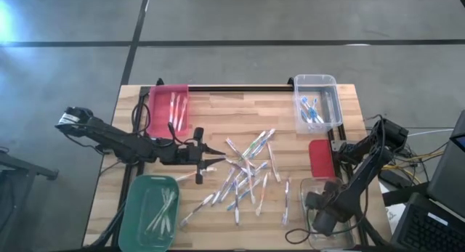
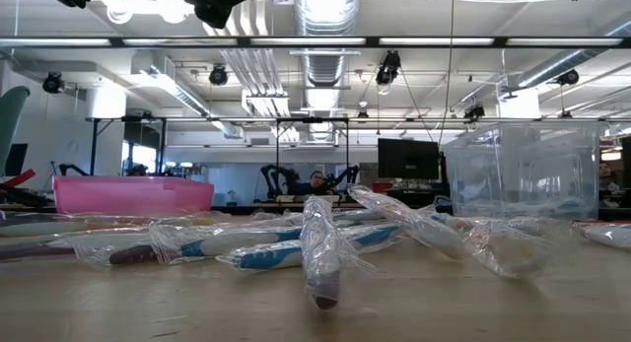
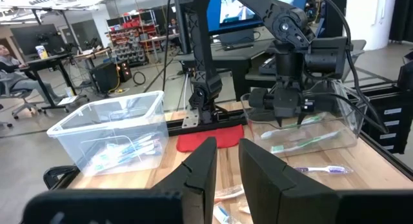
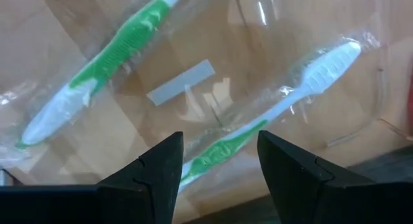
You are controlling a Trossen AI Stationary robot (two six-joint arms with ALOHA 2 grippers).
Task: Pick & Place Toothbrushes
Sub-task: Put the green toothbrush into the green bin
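Jaws apart over the clear bin: a pick-up step on the right

Jaws of the right gripper [image 4: 216, 162] stand apart with nothing between them, poised above the clear bin [image 1: 311, 185] at the near right corner of the surface [image 1: 218, 107]. Directly below them lie two green-handled toothbrushes [image 4: 226, 146] in clear wrappers, one just under the gap and the other off to one side, both resting on the bin floor. My reading is that this arm is at the grasping end of a picking step.

Jaws of the left gripper [image 3: 226, 166] are nearly together, a narrow gap showing, and I see nothing held in them. They hover above the left edge of the loose pile of toothbrushes [image 1: 247, 176] in the middle of the surface, pointing toward the right arm.

Off to the far side of the left jaws sits the pink bin [image 1: 169, 110]; nearer its base is the green bin [image 1: 149, 208]; across the pile is a second clear bin [image 1: 317, 99] holding blue-handled brushes.

Most brushes are unsorted. Next, the right gripper would need to close on the brush below it, while the left jaws must widen and descend on one brush.
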